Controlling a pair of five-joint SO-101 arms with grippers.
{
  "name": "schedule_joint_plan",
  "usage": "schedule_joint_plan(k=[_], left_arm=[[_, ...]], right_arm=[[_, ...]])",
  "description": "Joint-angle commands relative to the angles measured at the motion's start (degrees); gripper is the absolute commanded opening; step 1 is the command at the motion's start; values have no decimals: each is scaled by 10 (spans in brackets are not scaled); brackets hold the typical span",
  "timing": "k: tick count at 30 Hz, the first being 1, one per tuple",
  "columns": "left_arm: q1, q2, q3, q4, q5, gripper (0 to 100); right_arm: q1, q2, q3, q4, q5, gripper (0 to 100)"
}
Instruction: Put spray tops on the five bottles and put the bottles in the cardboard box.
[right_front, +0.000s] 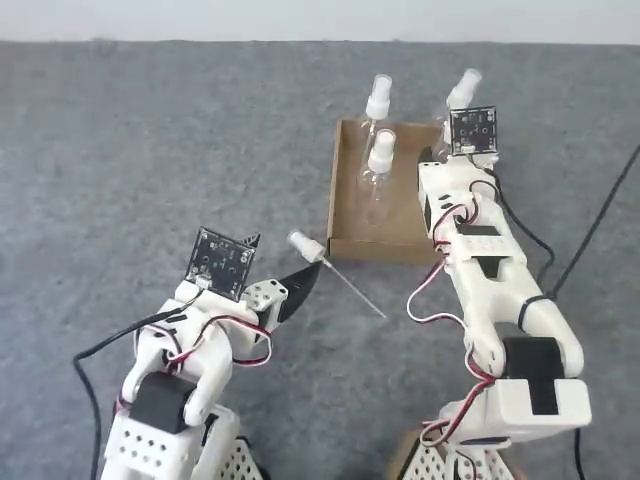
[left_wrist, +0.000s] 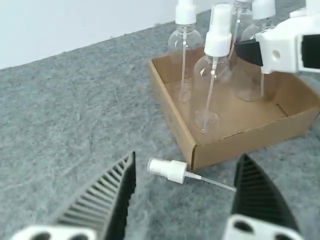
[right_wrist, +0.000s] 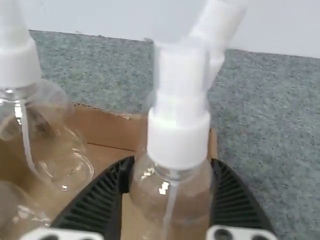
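Left gripper spread wide, low over the grey mat. Loose spray top lies on its side between the fingers, touching neither, just beside the cardboard box. Right gripper pinches a capped bottle over the box's far corner. Other capped bottles stand upright inside.

The left arm sits folded near the bench's front edge, end effector spread wide; the right arm stretches toward the far edge, end effector gripping a bottle.
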Motion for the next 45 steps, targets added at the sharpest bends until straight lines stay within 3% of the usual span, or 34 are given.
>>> schedule_joint_plan(k=[1, 5, 11, 24, 45], left_arm=[[-4, -8, -5, -19, -5, 294], [-4, -8, -5, -19, -5, 294], [-4, -8, -5, -19, -5, 294], [-4, -8, -5, -19, -6, 294], [-4, -8, -5, -18, -6, 294]], right_arm=[[-3, -25, 2, 12, 8, 156], [-3, -25, 2, 12, 8, 166], [-3, -25, 3, 13, 8, 294], [-3, -38, 3, 13, 9, 294], [0, -316, -18, 269, 9, 293]])
